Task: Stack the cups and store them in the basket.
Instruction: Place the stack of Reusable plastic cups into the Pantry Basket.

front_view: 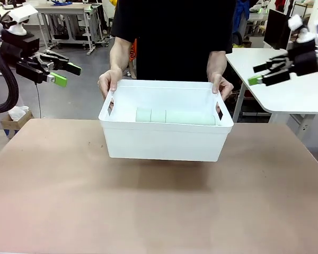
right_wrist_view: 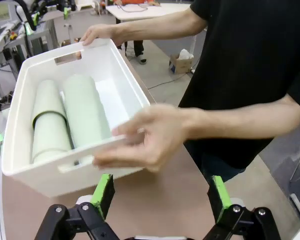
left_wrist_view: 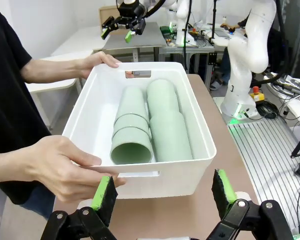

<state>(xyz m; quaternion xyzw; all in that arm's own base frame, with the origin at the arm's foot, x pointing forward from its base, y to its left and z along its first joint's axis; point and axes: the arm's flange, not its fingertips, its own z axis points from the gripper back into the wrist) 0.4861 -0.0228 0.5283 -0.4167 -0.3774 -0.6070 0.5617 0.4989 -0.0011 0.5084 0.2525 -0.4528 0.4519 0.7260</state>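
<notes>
Left gripper [front_view: 63, 73] raised off the table's left edge, jaws wide apart, holding nothing. Smooth white plastic basket [front_view: 164, 142], rolled rim, gripped at both slot handles by a person's hands [front_view: 110, 80]. Tapered mint-green cups [left_wrist_view: 145, 127] lie nested inside in two rows. Right gripper [front_view: 261, 73] likewise spread, unloaded.

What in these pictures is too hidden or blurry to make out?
- Cups: nested in two lying stacks in the basket; inner ones are covered, so no exact count.
- Front view: the basket's near wall hides most of the cups.
- Right wrist view: the person's near hand is motion-blurred, its grip unclear.
</notes>
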